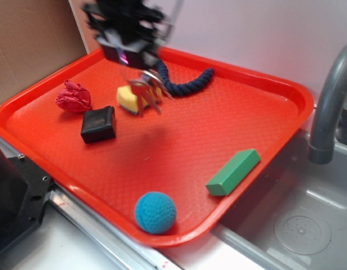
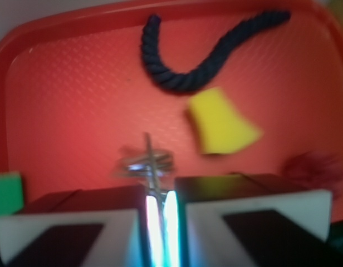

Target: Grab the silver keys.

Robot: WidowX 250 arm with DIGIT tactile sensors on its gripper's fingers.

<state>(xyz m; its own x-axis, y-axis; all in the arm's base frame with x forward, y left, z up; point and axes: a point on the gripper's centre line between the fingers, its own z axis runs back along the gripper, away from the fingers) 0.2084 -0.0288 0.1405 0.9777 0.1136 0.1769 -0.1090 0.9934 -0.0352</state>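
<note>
The silver keys (image 1: pixel 148 90) hang from my gripper (image 1: pixel 141 67), lifted above the red tray (image 1: pixel 179 152) in front of the yellow sponge (image 1: pixel 128 99). In the wrist view the jaws stand nearly closed on a thin metal ring, and the keys (image 2: pixel 149 162) dangle blurred just beyond my gripper (image 2: pixel 160 203). The tray floor (image 2: pixel 77 105) lies well below them.
On the tray lie a dark blue rope (image 1: pixel 182 83), a crumpled red cloth (image 1: pixel 74 97), a black block (image 1: pixel 98 124), a green block (image 1: pixel 234 171) and a blue ball (image 1: pixel 155 212). A grey faucet (image 1: pixel 331 101) and a sink stand to the right.
</note>
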